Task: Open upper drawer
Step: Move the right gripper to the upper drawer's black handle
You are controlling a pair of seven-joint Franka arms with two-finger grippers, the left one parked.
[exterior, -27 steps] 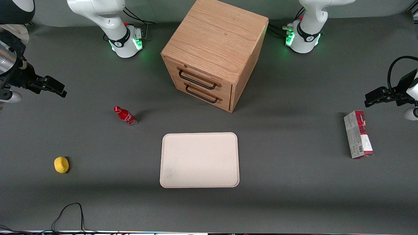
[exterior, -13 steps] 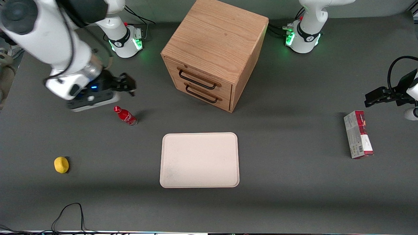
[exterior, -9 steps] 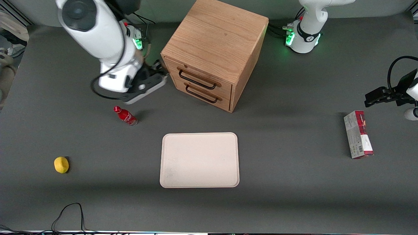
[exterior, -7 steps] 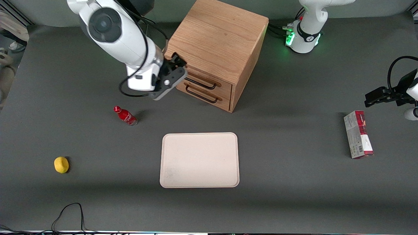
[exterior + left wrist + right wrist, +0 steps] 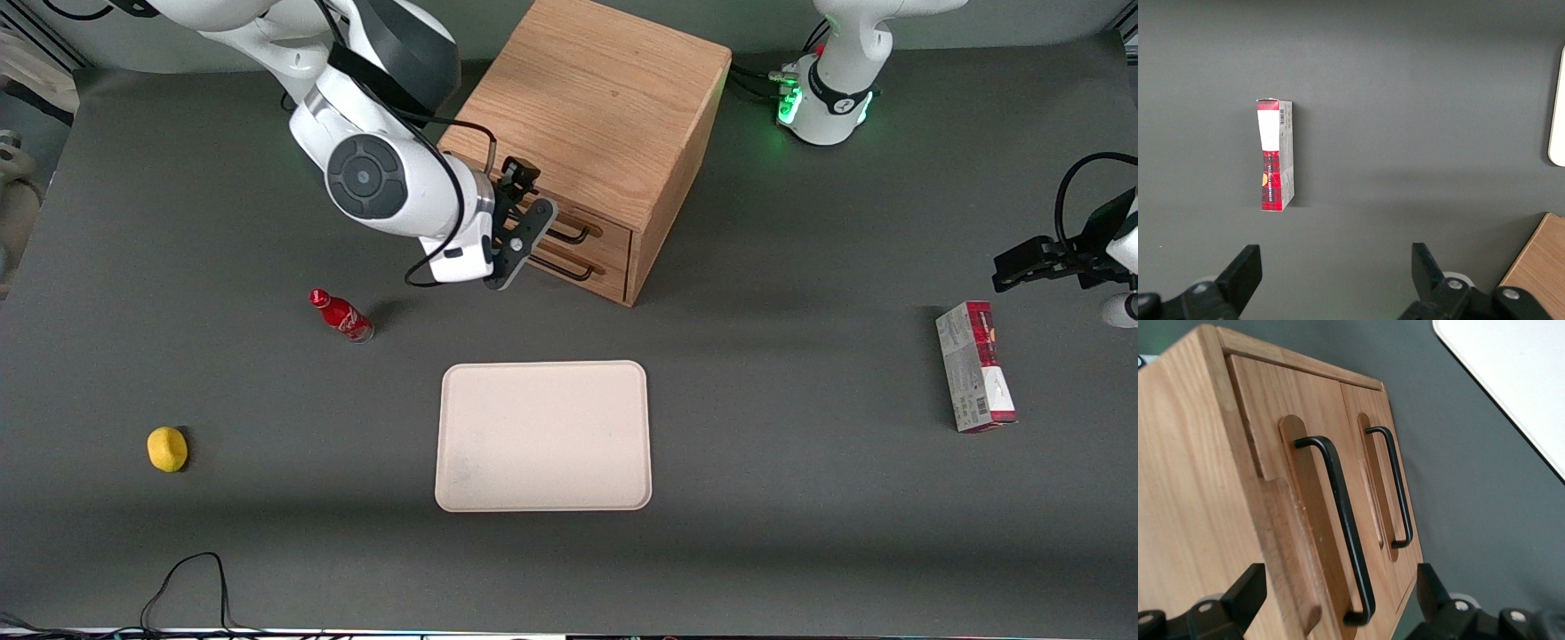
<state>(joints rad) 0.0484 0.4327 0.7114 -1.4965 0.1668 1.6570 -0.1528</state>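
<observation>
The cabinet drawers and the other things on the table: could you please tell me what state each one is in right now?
Upper drawer: shut, handle not gripped.
Lower drawer: shut.
Gripper: open, in front of the upper drawer's handle, apart from it.
Red bottle: capped.
Tray: flat, nothing on it.
Red box: lying on its side.
Lemon: resting on the table.

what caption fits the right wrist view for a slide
Open gripper lined up in front of the closed upper drawer, its black handle between the fingers, not yet grasped.

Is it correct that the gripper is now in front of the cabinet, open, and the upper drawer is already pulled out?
Not quite: the upper drawer is still closed, flush with the cabinet, as the right wrist view shows. The gripper is indeed in front of the cabinet, open.
</observation>
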